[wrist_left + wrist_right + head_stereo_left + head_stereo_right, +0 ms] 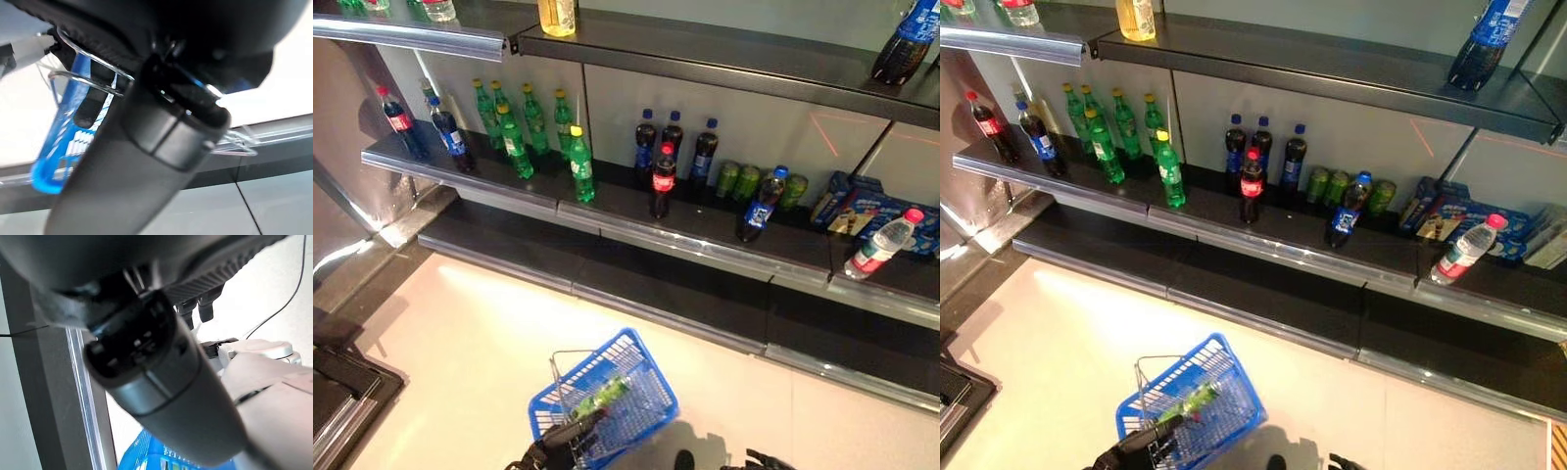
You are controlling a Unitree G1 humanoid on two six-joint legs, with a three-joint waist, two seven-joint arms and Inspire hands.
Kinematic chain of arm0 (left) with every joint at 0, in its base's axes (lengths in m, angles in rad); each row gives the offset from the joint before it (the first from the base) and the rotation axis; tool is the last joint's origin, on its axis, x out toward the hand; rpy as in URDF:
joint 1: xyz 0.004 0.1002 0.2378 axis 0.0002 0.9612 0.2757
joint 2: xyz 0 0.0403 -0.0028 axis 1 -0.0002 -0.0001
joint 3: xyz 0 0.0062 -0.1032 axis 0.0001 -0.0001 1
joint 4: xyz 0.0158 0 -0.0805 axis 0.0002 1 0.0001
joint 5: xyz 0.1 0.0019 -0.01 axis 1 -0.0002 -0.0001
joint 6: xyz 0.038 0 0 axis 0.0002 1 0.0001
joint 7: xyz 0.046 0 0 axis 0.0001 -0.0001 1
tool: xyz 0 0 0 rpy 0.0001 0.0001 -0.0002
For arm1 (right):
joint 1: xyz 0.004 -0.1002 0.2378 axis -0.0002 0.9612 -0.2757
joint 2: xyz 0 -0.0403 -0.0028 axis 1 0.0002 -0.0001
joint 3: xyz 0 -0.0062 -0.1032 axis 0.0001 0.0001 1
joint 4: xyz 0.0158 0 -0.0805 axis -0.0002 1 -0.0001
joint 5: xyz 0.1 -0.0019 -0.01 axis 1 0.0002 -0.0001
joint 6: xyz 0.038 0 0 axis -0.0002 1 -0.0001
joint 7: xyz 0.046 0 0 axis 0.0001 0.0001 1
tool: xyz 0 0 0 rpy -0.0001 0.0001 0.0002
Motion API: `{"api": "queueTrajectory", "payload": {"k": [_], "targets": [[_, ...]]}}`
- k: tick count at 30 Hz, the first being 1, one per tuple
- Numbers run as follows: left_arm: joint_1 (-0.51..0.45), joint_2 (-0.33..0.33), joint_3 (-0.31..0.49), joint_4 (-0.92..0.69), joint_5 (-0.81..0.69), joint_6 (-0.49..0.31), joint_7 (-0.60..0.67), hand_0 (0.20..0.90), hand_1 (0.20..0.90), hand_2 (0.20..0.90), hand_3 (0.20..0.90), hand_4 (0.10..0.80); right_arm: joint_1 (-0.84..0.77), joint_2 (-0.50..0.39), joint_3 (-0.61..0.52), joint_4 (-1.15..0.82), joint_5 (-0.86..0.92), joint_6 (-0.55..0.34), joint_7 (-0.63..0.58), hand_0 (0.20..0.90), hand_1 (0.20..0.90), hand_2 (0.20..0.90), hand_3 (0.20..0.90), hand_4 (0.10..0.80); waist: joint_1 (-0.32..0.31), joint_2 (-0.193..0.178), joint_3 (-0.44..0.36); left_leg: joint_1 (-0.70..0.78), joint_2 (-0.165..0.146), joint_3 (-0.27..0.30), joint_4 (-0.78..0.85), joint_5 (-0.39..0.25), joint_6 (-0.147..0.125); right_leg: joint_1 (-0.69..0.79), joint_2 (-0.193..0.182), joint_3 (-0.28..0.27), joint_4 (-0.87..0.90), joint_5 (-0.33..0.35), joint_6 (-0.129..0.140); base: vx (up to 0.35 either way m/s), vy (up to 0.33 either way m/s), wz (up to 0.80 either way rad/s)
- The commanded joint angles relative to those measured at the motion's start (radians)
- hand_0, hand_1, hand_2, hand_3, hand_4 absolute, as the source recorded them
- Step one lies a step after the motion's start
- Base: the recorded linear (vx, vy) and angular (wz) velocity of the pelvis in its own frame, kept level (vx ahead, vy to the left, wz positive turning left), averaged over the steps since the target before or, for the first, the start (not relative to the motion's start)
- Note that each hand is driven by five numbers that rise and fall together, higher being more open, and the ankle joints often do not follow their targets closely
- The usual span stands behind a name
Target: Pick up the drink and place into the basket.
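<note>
Already 1 green bottle lies in the basket; placement appears done. Left hand curls round the basket handle. Right hand fingers: open.

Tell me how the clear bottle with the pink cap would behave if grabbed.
The clear bottle stands upright on the shelf, so it may tip or roll. Its smooth plastic probably flexes and slips under a tight squeeze.

Bottle in basket; shelves behind.
</note>
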Motion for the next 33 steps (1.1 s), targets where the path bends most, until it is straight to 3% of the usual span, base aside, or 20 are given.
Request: {"api": "queueTrajectory", "payload": {"k": [1, 8, 11, 16, 20, 24, 28, 33], "targets": [[-0.047, -0.01, 0.026, -0.032, -0.033, -0.029, -0.12, 0.3, 0.3, 0.3, 0.2, 0.1, -0.054, -0.013, 0.005, 0.043, 0.022, -0.024, -0.011, 0.9, 0.9, 0.9, 0.9, 0.8, 0.014, 0.021, 0.01, -0.081, -0.055, -0.021, -0.04, 0.089, 0.021, 0.066, 0.014, -0.051, 0.087, -0.102, -0.015, 0.069, 0.086, 0.01], [-0.055, 0.004, 0.032, -0.017, -0.011, -0.022, -0.126, 0.3, 0.3, 0.3, 0.2, 0.1, -0.049, -0.004, -0.01, 0.027, 0.027, -0.024, -0.007, 0.9, 0.9, 0.9, 0.9, 0.8, -0.007, 0.008, 0.007, -0.039, -0.072, -0.001, -0.036, 0.058, 0.055, 0.047, -0.008, -0.033, 0.195, -0.121, 0.01, 0.097, 0.117, -0.03], [-0.067, 0.014, 0.031, -0.01, -0.005, -0.023, -0.122, 0.3, 0.3, 0.3, 0.2, 0.1, -0.043, 0.006, -0.017, 0.026, 0.038, -0.026, -0.004, 0.9, 0.9, 0.9, 0.9, 0.8, -0.029, 0.005, 0.014, -0.02, -0.086, 0.01, -0.034, 0.045, 0.082, -0.013, -0.025, -0.01, 0.364, -0.079, 0.034, 0.079, 0.152, -0.11], [-0.078, 0.021, 0.038, -0.014, -0.007, -0.019, -0.104, 0.3, 0.3, 0.3, 0.2, 0.1, -0.029, 0.009, -0.026, 0.029, 0.032, -0.028, 0.007, 0.9, 0.9, 0.9, 0.9, 0.8, -0.049, 0.022, 0.038, 0.011, -0.092, 0.018, -0.04, 0.029, 0.093, -0.139, -0.061, -0.002, 0.587, 0.007, 0.041, 0.047, 0.106, -0.21], [-0.075, 0.024, 0.03, -0.008, 0.004, -0.024, -0.117, 0.3, 0.3, 0.3, 0.2, 0.1, -0.027, 0.012, -0.028, 0.049, 0.057, -0.04, -0.004, 0.9, 0.9, 0.9, 0.9, 0.8, -0.062, 0.008, 0.041, 0.032, -0.103, 0.01, -0.04, 0.006, 0.073, -0.144, -0.081, 0.005, 0.29, 0.023, 0.046, 0.138, -0.104, 0.02], [-0.075, 0.031, 0.03, 0.018, 0.005, -0.032, -0.131, 0.3, 0.3, 0.3, 0.2, 0.1, -0.022, 0.01, -0.045, 0.056, 0.048, -0.054, 0.006, 0.9, 0.9, 0.9, 0.9, 0.8, -0.089, 0.008, 0.039, 0.056, -0.109, -0.001, -0.037, -0.027, 0.06, -0.172, -0.093, 0.027, 0.054, 0.124, 0.073, 0.195, -0.154, 0.13], [-0.063, 0.049, 0.052, 0.025, 0.023, -0.025, -0.144, 0.3, 0.3, 0.3, 0.2, 0.1, -0.019, 0.015, -0.061, 0.064, 0.025, -0.046, 0.015, 0.9, 0.9, 0.9, 0.9, 0.8, -0.096, 0.012, 0.042, 0.084, -0.105, 0.002, -0.019, -0.05, 0.064, -0.195, -0.095, 0.005, 0.02, 0.143, 0.075, 0.252, -0.204, 0.24], [-0.044, 0.046, 0.059, 0.027, 0.052, -0.029, -0.156, 0.3, 0.3, 0.3, 0.2, 0.1, -0.014, 0.022, -0.062, 0.077, 0.042, -0.047, 0.007, 0.9, 0.9, 0.9, 0.9, 0.8, -0.104, 0.002, 0.026, 0.114, -0.1, -0.01, 0.001, -0.08, 0.069, -0.162, -0.089, 0.019, 0.062, 0.156, 0.072, 0.257, -0.238, 0.26]]}}
